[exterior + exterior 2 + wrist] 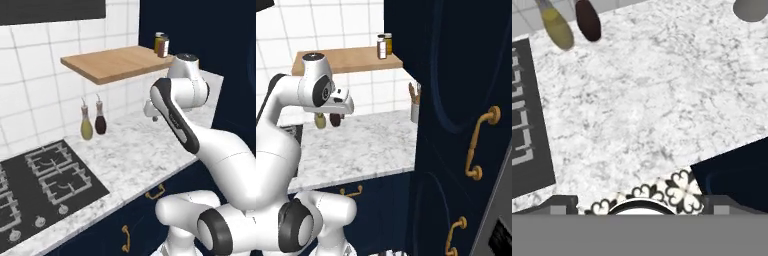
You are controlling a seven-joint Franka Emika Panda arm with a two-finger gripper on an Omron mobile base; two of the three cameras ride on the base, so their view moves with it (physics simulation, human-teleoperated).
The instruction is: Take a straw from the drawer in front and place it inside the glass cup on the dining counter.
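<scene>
My gripper (639, 205) hangs above the marble hob counter (647, 100) and points down at it. Its two dark fingertips (562, 204) stand far apart at the bottom of the hand view, open with nothing between them. The hand (341, 102) sits at the end of the bent white arm, near the counter's middle; in the left base view the hand (150, 110) is half hidden behind the forearm. The straw, the glass cup and the dining counter are out of view. The navy fronts (155, 191) under this counter are shut.
A black gas hob (45, 185) lies at the left. A yellow bottle (86, 125) and a dark bottle (100, 120) stand by the tiled wall under a wooden shelf (115, 62) with jars (161, 45). A white utensil crock (415, 107) sits beside tall navy doors (476, 145).
</scene>
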